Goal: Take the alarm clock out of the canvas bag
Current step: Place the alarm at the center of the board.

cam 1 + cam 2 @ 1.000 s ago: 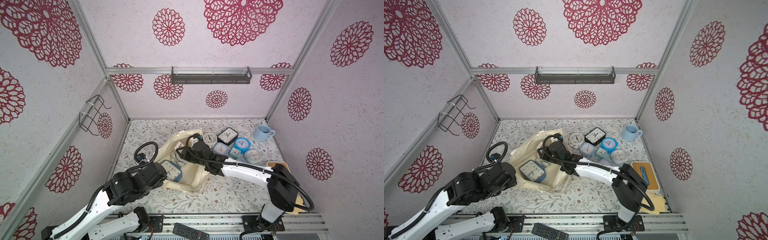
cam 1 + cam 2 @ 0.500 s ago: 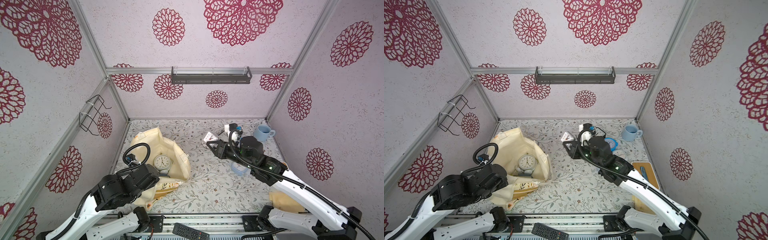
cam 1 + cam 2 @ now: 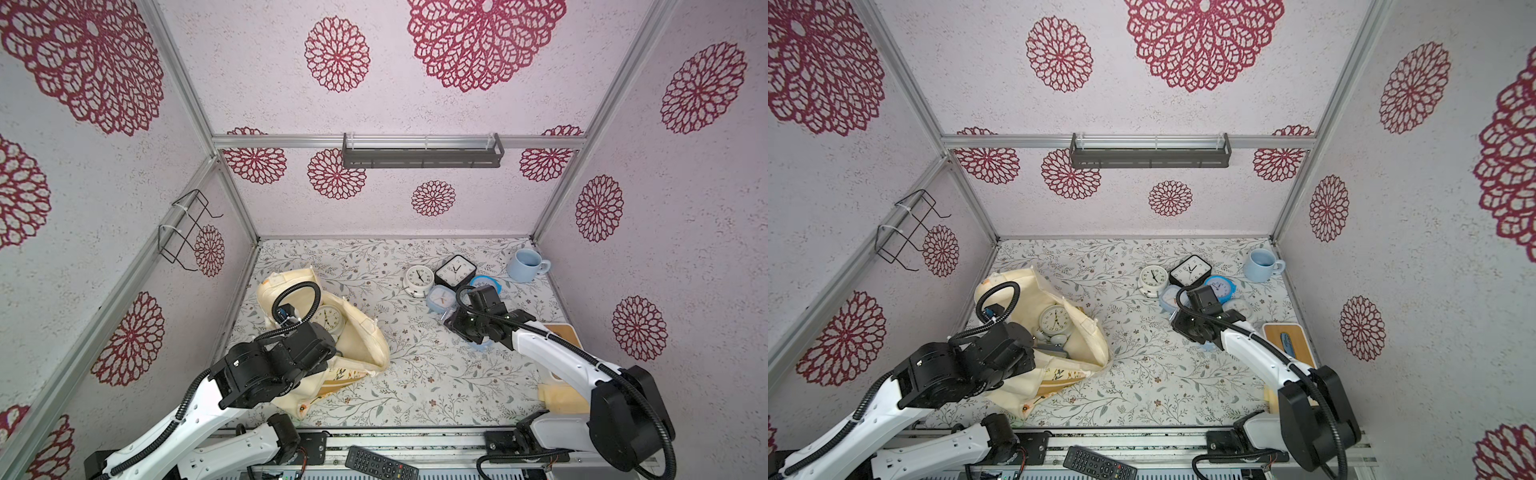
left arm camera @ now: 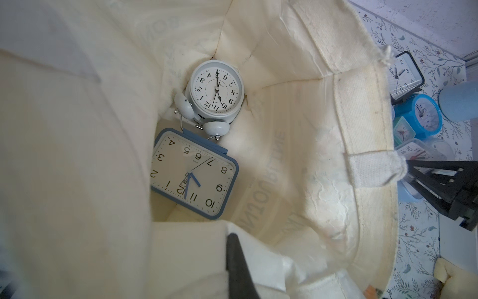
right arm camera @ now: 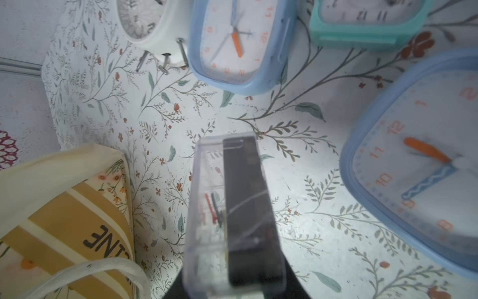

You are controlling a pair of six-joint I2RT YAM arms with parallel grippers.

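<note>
The cream canvas bag [image 3: 365, 345] [image 3: 1088, 332] lies open at the left of the table, its tan printed band [image 5: 64, 207] facing the front. Inside it lie a white twin-bell alarm clock [image 4: 216, 90] [image 3: 1054, 320] and a blue rectangular alarm clock [image 4: 192, 176]. My left gripper [image 4: 230, 239] is shut on the bag's cream rim fabric and holds the mouth open. My right gripper [image 5: 232, 271] [image 3: 478, 332] is outside the bag, low over the table at the right, and is shut on a clear-cased alarm clock [image 5: 227, 196].
Several clocks lie at the back right: a white round one [image 3: 419, 280], a black square one [image 3: 456, 271] and a light blue one [image 3: 441, 297]. A blue mug [image 3: 525, 266] stands to the right of them. A wood-topped tray [image 3: 561, 332] is at the right edge, a remote [image 3: 382, 463] on the front rail.
My right arm has left the bag and crossed to the right with the clear clock, and now sits lower beside the clock group. The bag has shifted left, still held open by my left gripper.
</note>
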